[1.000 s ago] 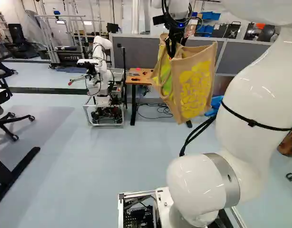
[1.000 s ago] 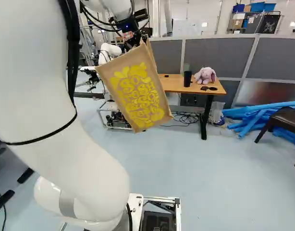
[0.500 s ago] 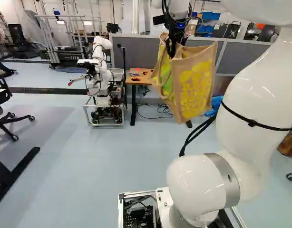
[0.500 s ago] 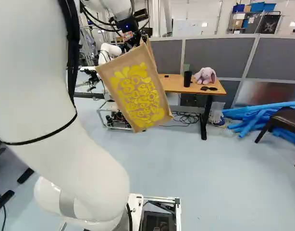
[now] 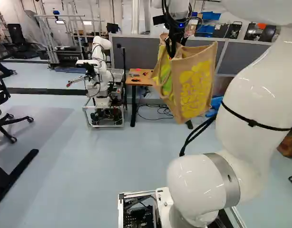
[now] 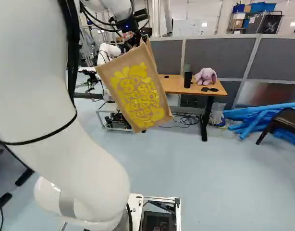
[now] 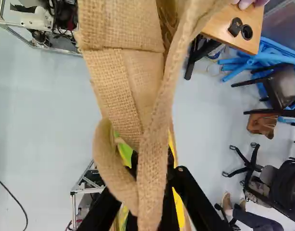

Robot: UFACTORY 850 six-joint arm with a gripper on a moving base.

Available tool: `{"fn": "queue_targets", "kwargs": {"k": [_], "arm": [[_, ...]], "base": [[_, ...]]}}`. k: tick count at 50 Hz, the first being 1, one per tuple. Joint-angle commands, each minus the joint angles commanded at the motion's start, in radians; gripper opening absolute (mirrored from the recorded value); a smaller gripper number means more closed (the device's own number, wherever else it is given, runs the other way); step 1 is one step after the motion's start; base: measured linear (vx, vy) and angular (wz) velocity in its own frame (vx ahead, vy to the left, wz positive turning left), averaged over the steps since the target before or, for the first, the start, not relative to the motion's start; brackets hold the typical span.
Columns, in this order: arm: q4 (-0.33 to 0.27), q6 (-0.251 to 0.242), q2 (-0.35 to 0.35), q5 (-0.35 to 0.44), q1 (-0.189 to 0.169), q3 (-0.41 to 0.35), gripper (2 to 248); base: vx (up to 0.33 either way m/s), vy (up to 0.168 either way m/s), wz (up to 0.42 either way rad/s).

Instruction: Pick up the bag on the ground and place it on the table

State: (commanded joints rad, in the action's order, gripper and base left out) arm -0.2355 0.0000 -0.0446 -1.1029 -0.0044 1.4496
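Observation:
In the left base view my gripper [image 5: 171, 51] is up at the top, shut on the handles of the tan bag [image 5: 196, 90]. The bag hangs tilted in the air, its yellow-printed side showing in the right base view. Seen from the wrist, burlap straps [image 7: 152, 159] run between the two dark fingers of the gripper [image 7: 150, 192] and hide most of the fingertips. The wooden table [image 6: 172, 84] stands farther off, to the right of the bag in the right base view.
On the table are a pink plush rabbit [image 6: 205, 75], a black cup [image 6: 187, 79] and sunglasses. Another robot [image 5: 99, 71] stands left of the table. Blue tubes [image 6: 253, 115] and a brown chair [image 6: 287, 121] lie to the right; grey partitions rise behind.
The base has moved slightly ahead: near things have spread outward in both base views. My arm keeps its pose, and the bag still hangs from the gripper.

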Motion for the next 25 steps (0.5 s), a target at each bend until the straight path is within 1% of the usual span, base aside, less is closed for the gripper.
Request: {"fn": "queue_targets", "kwargs": {"k": [25], "arm": [[0.000, 0.000, 0.000, 0.000, 0.000, 0.000, 30]], "base": [[0.111, 0.003, -0.005]]}}
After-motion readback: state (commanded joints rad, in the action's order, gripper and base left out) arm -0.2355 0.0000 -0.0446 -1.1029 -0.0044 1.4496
